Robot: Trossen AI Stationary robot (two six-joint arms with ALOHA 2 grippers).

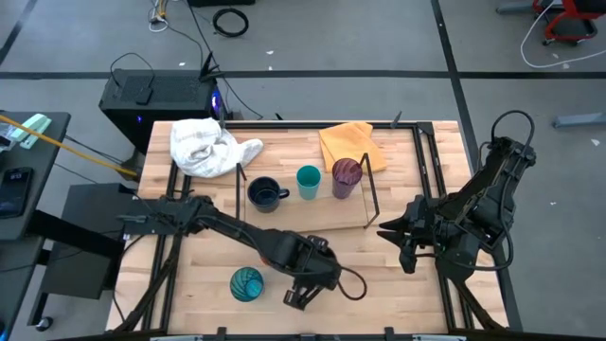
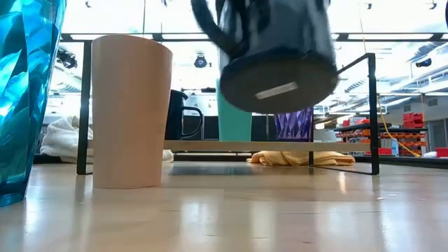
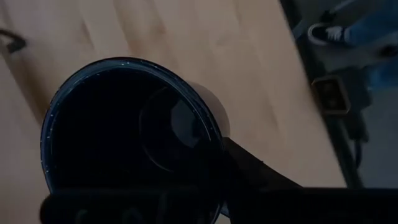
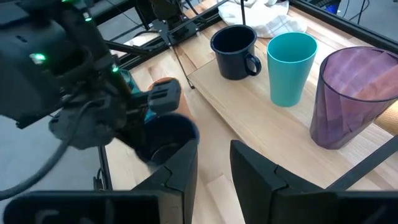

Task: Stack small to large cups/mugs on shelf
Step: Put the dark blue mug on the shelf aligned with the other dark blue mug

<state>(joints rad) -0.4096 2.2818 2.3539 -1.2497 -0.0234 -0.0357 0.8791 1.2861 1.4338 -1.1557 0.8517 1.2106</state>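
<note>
A dark navy mug (image 2: 280, 56) hangs tilted in the air above the near part of the table, with my left gripper (image 1: 305, 287) shut on it. A second navy mug (image 1: 265, 194), a teal cup (image 1: 308, 180) and a purple tumbler (image 1: 346, 177) stand upright in a row on the shelf (image 1: 312, 216). The orange cup (image 2: 129, 112) and the patterned teal tumbler (image 1: 246, 284) stand on the tabletop near the front. My right gripper (image 4: 214, 165) waits open at the table's right side, holding nothing. My left gripper holds the navy mug by its rim wall (image 3: 219, 138), coming at it from above and slanting down. One finger (image 3: 258, 173) lies outside the wall; the other is lost in the mug's dark inside. The mug is lifted clear of the table and tilted.
A white cloth (image 1: 208, 147) and an orange cloth (image 1: 350, 147) lie on the far part of the table behind the shelf. Black wire rails (image 1: 369, 189) stand at the shelf's ends. Bare tabletop (image 1: 398, 294) lies near the front right.
</note>
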